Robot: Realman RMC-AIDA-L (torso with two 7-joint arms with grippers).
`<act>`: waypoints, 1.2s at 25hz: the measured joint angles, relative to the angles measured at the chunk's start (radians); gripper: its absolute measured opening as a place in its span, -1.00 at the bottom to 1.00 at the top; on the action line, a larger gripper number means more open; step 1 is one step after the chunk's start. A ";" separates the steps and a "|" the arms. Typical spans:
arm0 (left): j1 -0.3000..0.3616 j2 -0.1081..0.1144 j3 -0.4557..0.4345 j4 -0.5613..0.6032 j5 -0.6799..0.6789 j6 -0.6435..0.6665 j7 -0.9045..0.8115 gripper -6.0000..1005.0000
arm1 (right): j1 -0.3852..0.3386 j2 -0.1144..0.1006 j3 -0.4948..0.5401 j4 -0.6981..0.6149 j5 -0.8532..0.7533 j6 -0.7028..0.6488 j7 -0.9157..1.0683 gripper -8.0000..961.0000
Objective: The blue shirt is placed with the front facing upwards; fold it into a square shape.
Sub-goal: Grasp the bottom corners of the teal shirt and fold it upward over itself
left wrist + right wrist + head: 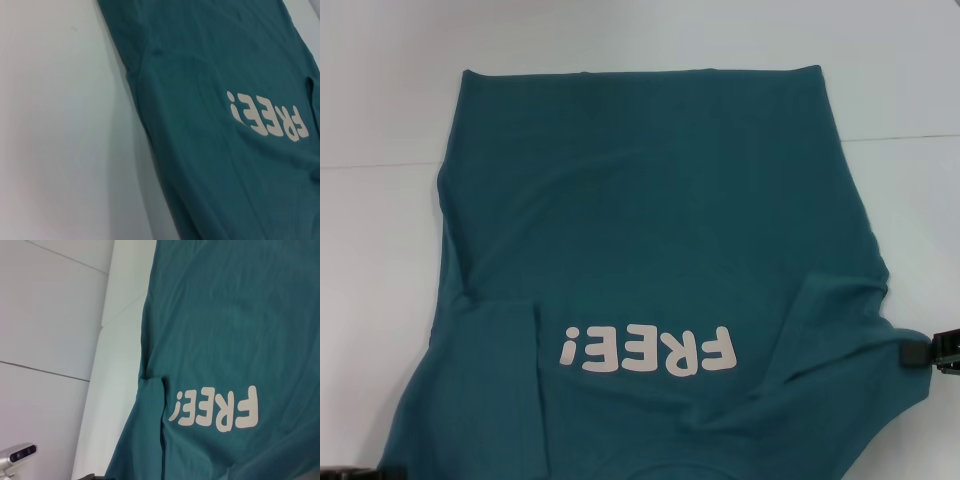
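Head view: blue shirt partly lifted off surface, both sleeves folded in; right gripper at its right sleeve edge, left gripper at near-left corner; jaws' state on both: can't tell.

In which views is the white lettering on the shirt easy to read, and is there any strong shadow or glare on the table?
Head view: the "FREE!" lettering on the blue shirt is clear but upside down; the table is evenly lit, without glare. Left wrist view: lettering readable, slightly soft; a faint shadow runs along the shirt's edge. Right wrist view: lettering sharp, no glare.
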 joint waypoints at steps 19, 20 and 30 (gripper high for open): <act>-0.015 0.071 -0.055 0.141 -0.269 0.056 0.034 -0.98 | -0.009 -0.010 0.018 0.056 0.137 0.001 -0.023 -0.89; -0.020 0.071 -0.058 0.152 -0.280 0.046 0.042 -0.98 | -0.009 -0.010 0.021 0.062 0.150 0.002 -0.025 -0.89; -0.076 0.057 -0.071 0.223 -0.359 -0.029 0.088 -0.98 | -0.010 -0.006 0.033 0.086 0.293 0.043 -0.027 -0.89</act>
